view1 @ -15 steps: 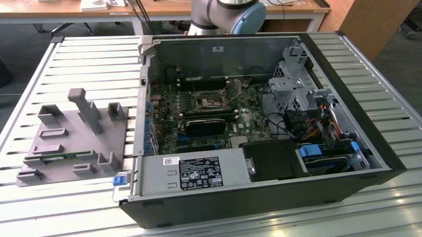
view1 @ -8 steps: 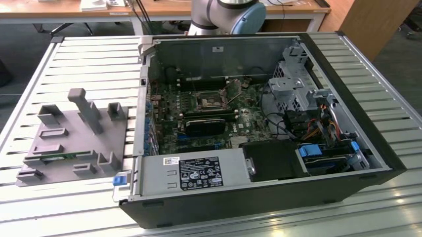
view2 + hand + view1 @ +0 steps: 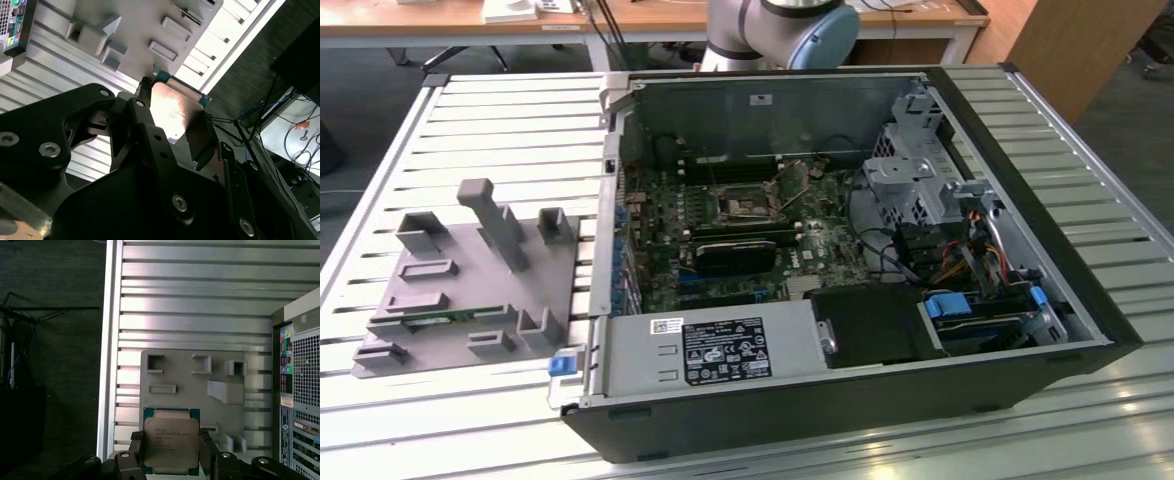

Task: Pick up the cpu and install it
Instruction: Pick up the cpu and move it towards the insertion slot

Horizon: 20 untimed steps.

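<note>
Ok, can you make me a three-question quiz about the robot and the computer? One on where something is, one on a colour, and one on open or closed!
1. Where is the cpu?
A. In the socket
B. Between the fingers of the end effector
C. On the floor

2. What colour is the holder tray beside the computer case?
A. Red
B. Yellow
C. Grey

3. How is the computer case?
A. Open, with its insides showing
B. Closed up
C. Wrapped in paper

Answers:
1 B: both wrist views show the cpu clamped in the end effector, up above the table.
2 C: the exterior view shows the tray grey all over.
3 A: the side is off and the motherboard is in plain sight.
</note>
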Motion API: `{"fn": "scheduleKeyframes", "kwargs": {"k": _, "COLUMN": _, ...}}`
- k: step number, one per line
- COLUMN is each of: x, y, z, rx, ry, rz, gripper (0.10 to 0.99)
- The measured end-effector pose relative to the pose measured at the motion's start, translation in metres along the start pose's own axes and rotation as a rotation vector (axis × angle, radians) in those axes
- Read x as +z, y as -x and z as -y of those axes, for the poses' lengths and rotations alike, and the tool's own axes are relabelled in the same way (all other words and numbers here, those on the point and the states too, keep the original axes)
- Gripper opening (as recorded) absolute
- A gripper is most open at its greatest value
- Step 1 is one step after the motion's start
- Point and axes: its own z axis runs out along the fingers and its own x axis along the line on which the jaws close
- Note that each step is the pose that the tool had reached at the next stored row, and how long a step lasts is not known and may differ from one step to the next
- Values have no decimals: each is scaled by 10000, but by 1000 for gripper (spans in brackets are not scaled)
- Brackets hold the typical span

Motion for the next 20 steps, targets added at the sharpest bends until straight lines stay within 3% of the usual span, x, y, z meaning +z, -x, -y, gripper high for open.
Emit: {"fn": "scheduleKeyframes", "kwargs": {"k": 20, "x": -6, "y": 276, "z": 4, "rx": -1, "ry": 3, "rz": 0, "gripper": 533}}
